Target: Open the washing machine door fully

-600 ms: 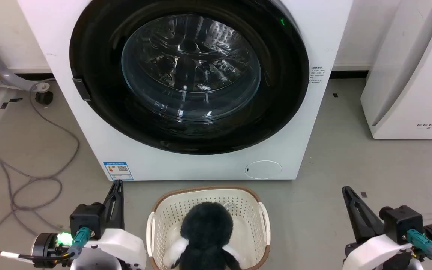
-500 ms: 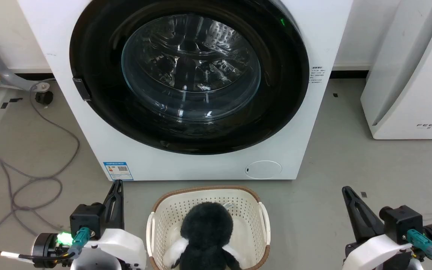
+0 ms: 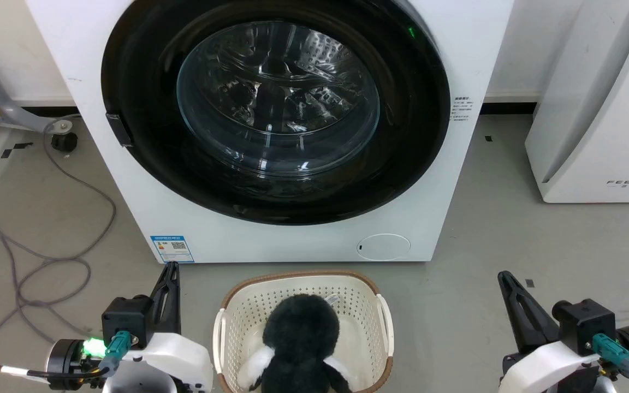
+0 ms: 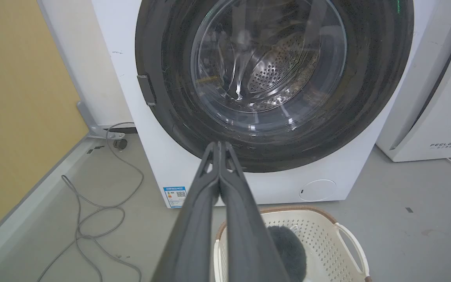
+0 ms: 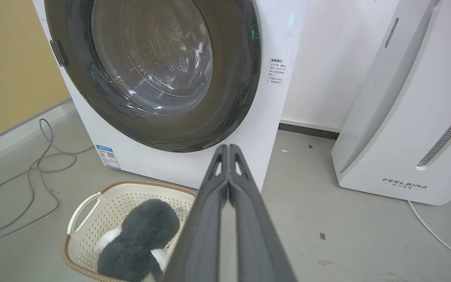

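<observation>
The white washing machine (image 3: 292,245) stands straight ahead with its round glossy black door (image 3: 145,164) lying flat against the front, closed. Through the glass bowl the steel drum shows. A small dark latch tab (image 3: 119,129) sits on the door's left rim. My left gripper (image 3: 171,268) rests low at the left, shut with nothing in it, well short of the door. In the left wrist view the left gripper (image 4: 219,144) has its tips together below the door (image 4: 374,86). My right gripper (image 3: 504,276) rests low at the right, also shut and empty; its tips (image 5: 228,147) touch.
A cream laundry basket (image 3: 227,322) with a dark plush toy (image 3: 301,333) stands on the grey floor right before the machine, between my arms. A white FEELBIRD appliance (image 3: 598,109) stands at the right. Grey cables (image 3: 47,262) loop on the floor at the left.
</observation>
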